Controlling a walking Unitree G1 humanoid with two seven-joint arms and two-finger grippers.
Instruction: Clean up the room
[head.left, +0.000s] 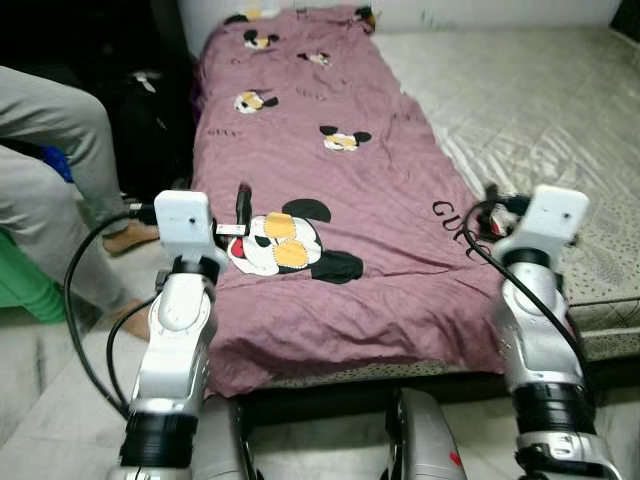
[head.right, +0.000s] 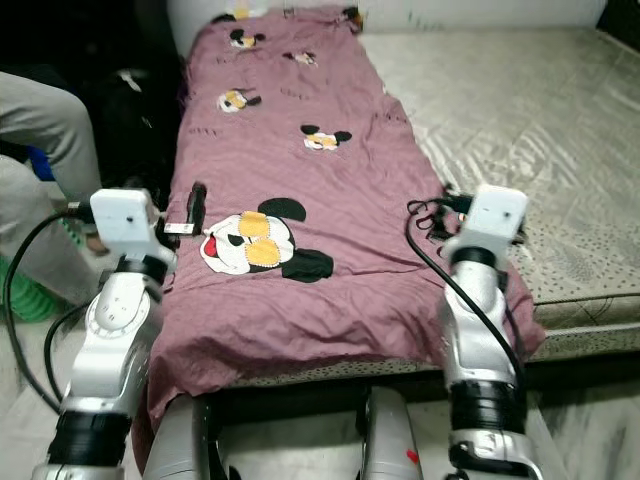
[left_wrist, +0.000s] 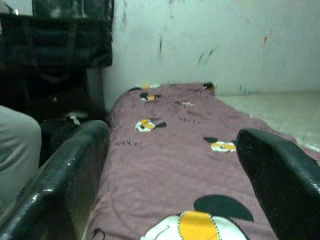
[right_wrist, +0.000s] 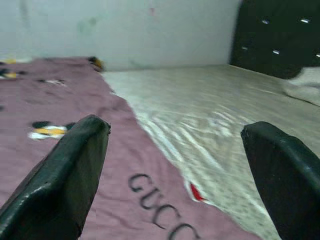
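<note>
A purple blanket (head.left: 320, 170) printed with cartoon mice lies spread along the left part of the bed, hanging over the near edge. My left gripper (left_wrist: 172, 165) hovers high over the blanket's near left part, beside the big mouse print (head.left: 285, 245). It is open, and nothing sits between its black fingers (head.left: 243, 205). Over the blanket's right edge, where black letters (right_wrist: 155, 205) are printed, my right gripper (right_wrist: 175, 165) is held well above the cloth. It is open too and holds nothing.
A bare beige mattress (head.left: 540, 110) takes up the right part of the bed, with a white wall (left_wrist: 210, 40) behind. A person in grey trousers (head.left: 60, 150) sits at the left with bare feet on the floor, by a green stool (head.left: 22, 285). Dark furniture (left_wrist: 55, 55) stands at the back left.
</note>
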